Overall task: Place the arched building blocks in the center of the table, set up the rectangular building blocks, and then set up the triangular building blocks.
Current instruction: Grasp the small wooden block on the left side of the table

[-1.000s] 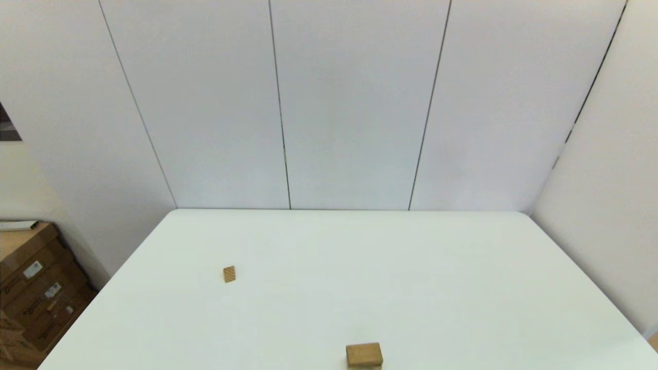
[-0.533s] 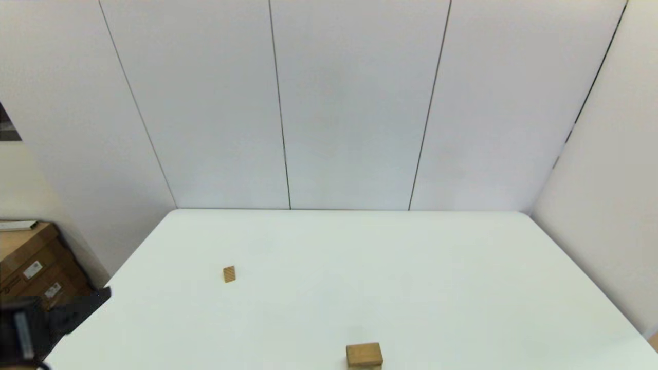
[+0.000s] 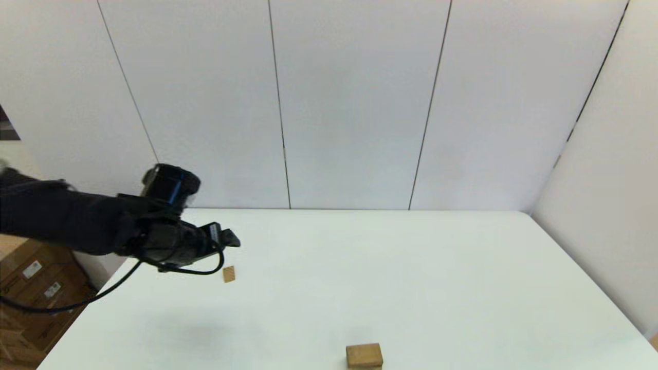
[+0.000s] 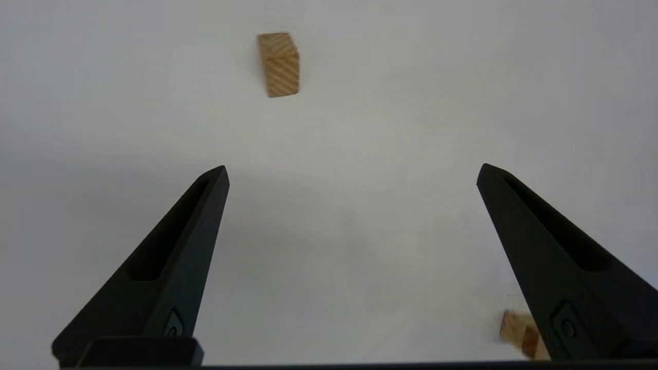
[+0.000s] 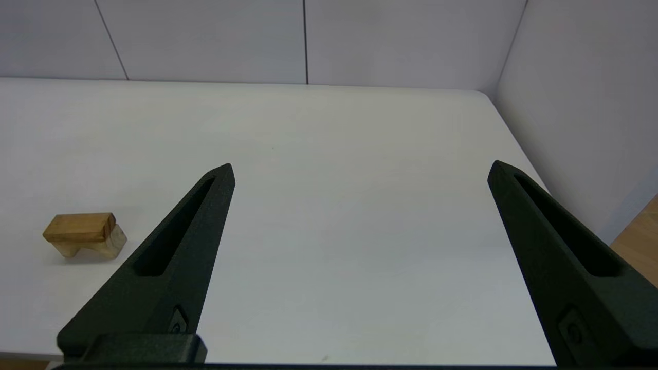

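The left tool hangs above the left side of the bench, reaching in from the left on its black arm with a cable looping beneath. Its two fingers stand wide apart with nothing between them. Just below and a little nearer than the tip sits the wedge, alone on the white surface, its striped grain showing plainly from the left wrist camera. It is not touched by the tool.

Well apart from that, at the near edge and roughly mid-bench, sits the slab, brown and flat. From the right wrist camera it lies directly on top of the paler arch, whose hollow faces down onto the bench; the two are stacked and touching. A corner of that stack also peeks past the left tool's finger in its own wrist view.

The right tool hangs above the right near side of the bench, out of the head view, its fingers likewise spread wide and empty.

Cardboard boxes stand on the floor beyond the bench's left edge.
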You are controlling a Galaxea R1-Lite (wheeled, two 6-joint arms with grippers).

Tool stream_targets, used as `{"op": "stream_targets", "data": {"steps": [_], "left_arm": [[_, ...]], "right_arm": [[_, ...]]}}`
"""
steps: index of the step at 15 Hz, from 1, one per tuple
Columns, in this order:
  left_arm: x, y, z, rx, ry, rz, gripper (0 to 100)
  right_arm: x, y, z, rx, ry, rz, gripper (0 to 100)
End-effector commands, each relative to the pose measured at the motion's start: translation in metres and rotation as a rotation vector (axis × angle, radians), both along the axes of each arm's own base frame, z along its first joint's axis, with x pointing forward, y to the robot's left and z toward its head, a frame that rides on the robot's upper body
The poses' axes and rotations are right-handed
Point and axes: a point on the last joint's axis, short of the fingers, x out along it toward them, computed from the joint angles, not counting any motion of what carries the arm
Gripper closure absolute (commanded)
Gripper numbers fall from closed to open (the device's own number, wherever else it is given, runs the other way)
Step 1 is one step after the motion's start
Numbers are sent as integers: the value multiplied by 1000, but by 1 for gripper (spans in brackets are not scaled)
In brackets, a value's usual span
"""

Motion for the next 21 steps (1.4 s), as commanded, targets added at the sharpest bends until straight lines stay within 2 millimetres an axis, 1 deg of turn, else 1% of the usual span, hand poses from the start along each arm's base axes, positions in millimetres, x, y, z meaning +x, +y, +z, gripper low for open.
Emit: {"op": "stream_targets", "data": {"steps": [1,3,7,12,16,21], "left_arm": [[55,-23,-85,22,195,26,0],[64,-14,-99,54,225,68,0],[72,5,-114,66,265,118,0],[84,5,-113,57,235,124,0],[92,4,-116,57,224,125,0],[97,4,-118,78,243,135,0]], "right_arm": [[0,0,0,0,1,1,0],[0,0,0,0,1,1,0],[0,0,0,0,1,1,0],[0,0,0,0,1,1,0],[0,0,0,0,1,1,0],[0,0,0,0,1,1,0]]}}
